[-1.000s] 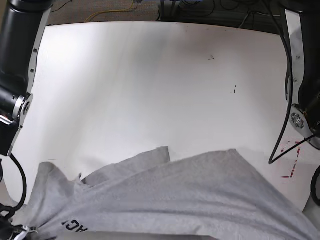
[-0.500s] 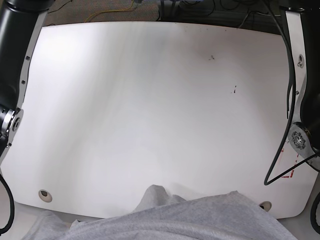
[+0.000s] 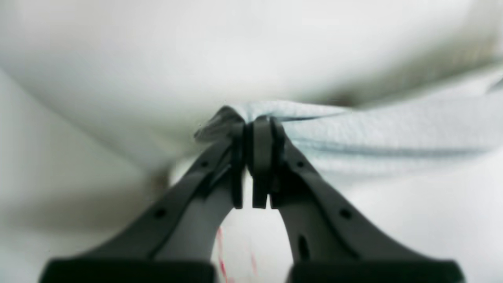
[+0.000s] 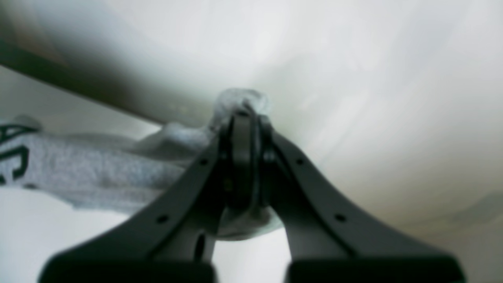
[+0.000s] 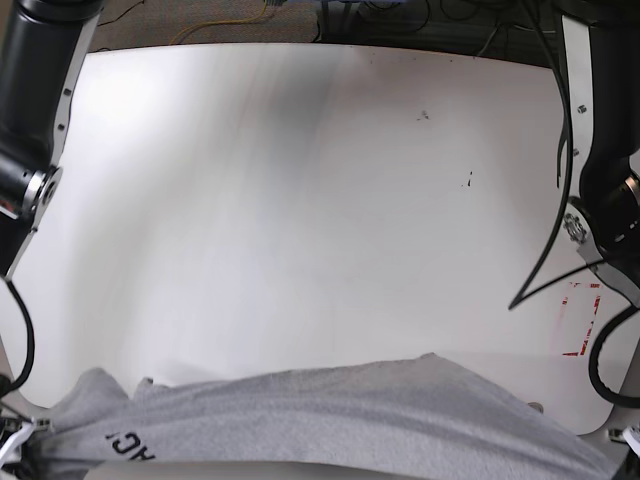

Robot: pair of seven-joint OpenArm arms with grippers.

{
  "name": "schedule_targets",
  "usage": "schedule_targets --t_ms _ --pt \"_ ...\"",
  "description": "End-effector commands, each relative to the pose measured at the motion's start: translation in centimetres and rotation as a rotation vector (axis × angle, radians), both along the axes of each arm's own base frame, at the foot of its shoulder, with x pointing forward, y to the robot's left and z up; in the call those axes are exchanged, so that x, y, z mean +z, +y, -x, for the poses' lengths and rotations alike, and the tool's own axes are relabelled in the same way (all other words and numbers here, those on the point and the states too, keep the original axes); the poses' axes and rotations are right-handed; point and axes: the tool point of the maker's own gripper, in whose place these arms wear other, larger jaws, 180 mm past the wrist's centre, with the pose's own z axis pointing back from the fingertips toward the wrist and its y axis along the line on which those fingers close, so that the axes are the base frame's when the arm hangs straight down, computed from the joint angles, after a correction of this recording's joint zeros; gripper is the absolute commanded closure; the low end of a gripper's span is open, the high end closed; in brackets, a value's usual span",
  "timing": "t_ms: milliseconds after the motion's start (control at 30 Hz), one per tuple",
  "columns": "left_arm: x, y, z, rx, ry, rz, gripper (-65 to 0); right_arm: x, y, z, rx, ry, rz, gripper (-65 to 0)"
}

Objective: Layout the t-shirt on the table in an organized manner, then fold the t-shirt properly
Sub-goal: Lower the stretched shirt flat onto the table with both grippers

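The heather-grey t-shirt (image 5: pixel 330 415) hangs stretched in a wide band across the near edge of the white table (image 5: pixel 300 200), with black lettering (image 5: pixel 130 448) at its lower left. In the left wrist view my left gripper (image 3: pixel 251 122) is shut on a bunched edge of the t-shirt (image 3: pixel 373 129), which runs off to the right. In the right wrist view my right gripper (image 4: pixel 245 114) is shut on a bunch of the t-shirt (image 4: pixel 98 173), which trails left and shows lettering. In the base view both grippers sit low at the bottom corners, mostly out of frame.
A red tape mark (image 5: pixel 582 320) lies near the table's right edge, beside the right-hand arm (image 5: pixel 605 200). The other arm (image 5: pixel 35 120) runs down the left side. Small dark specks (image 5: pixel 423 115) dot the far right. A grommet hole (image 5: pixel 535 407) peeks out by the shirt.
The shirt was drawn back off the table toward the near edge, then came forward again. It now spans wider and flatter, with the lettering back in view at lower left.
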Motion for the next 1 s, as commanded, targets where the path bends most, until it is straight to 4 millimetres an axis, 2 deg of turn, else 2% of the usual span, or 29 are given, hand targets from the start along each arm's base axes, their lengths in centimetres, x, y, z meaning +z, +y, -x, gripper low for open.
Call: schedule_targets --t_ms 0,133,233,300,433,467,700,867,967 --pt "0.5 0.3 1.0 0.005 -0.058 -0.003 -0.6 -0.5 0.0 1.2 0.003 -0.029 0.020 0.0" --pt "-3.2 1.0 1.9 0.022 -0.001 0.013 -0.6 -6.2 -0.1 3.3 -0.006 0.063 0.024 0.0" --pt "-6.8 1.0 2.4 0.018 0.072 0.022 -0.6 -10.5 0.4 4.8 -0.004 0.126 -0.005 0.0" --pt "-8.7 1.5 3.1 0.032 0.112 0.012 -0.6 -12.5 0.3 5.9 -0.018 0.155 -0.029 0.0" --pt "-11.2 3.0 5.1 0.077 0.159 -0.016 -0.6 -16.4 -0.2 8.2 -0.044 0.222 -0.062 0.0" --pt "-12.8 3.4 5.9 0.091 0.189 -0.015 -0.6 -17.9 -0.4 9.2 -0.055 0.254 -0.070 0.0" --pt "-18.0 4.6 9.6 0.134 0.303 -0.036 -0.6 -23.8 0.2 12.9 -0.046 0.383 -0.095 0.0" --pt "-21.7 5.6 12.2 0.167 0.400 -0.032 -0.6 -26.6 0.0 15.5 -0.077 0.438 -0.139 0.0" --pt "-23.1 6.5 13.7 0.191 0.444 -0.033 -0.6 -27.7 0.0 16.5 -0.084 0.467 -0.146 0.0"
